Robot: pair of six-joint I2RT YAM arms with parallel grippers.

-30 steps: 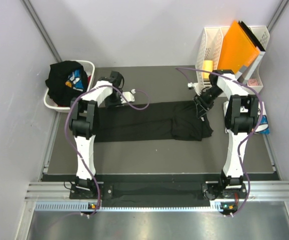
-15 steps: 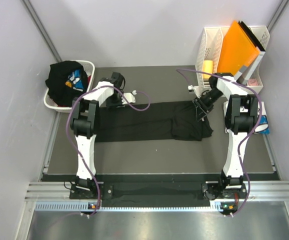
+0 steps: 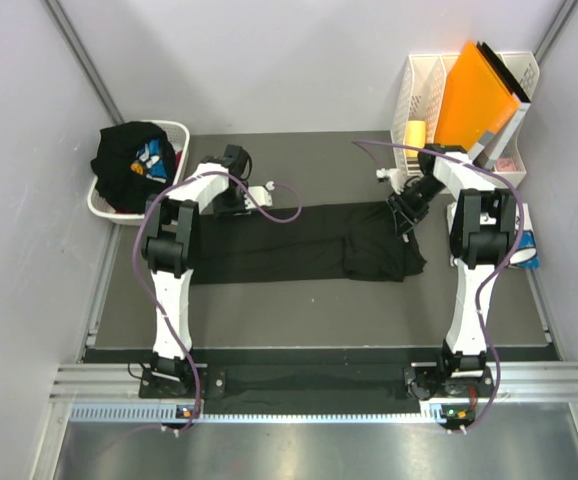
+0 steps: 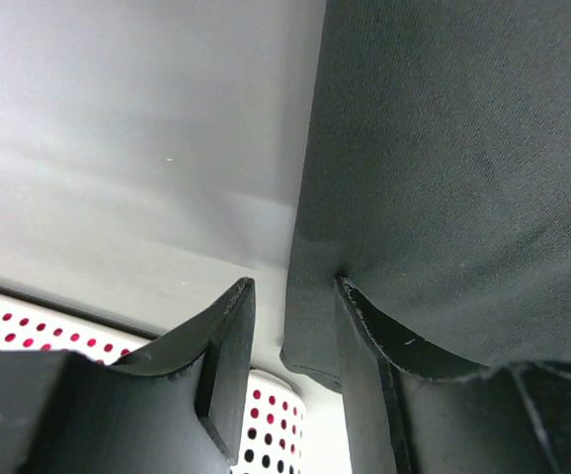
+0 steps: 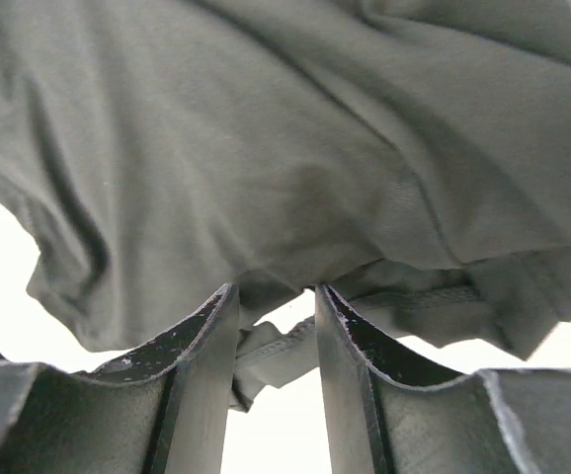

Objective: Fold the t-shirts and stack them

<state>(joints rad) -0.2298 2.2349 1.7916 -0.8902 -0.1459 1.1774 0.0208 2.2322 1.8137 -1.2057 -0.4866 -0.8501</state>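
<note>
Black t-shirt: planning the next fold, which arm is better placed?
Probably right: the right end effector is closing on the black t-shirt's edge; the left end effector only straddles its edge.

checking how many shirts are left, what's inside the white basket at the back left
A bunched black t-shirt with a blue and white print fills the white basket, heaped above its rim. Something red shows beneath it.

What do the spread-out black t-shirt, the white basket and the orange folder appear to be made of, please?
Black t-shirt: soft matte knit, probably cotton; it creases and shows a stitched hem. White basket: likely moulded plastic, judging by its smooth, even rim. Orange folder: stiff, smooth sheet, plastic or card; I cannot tell which.
</note>
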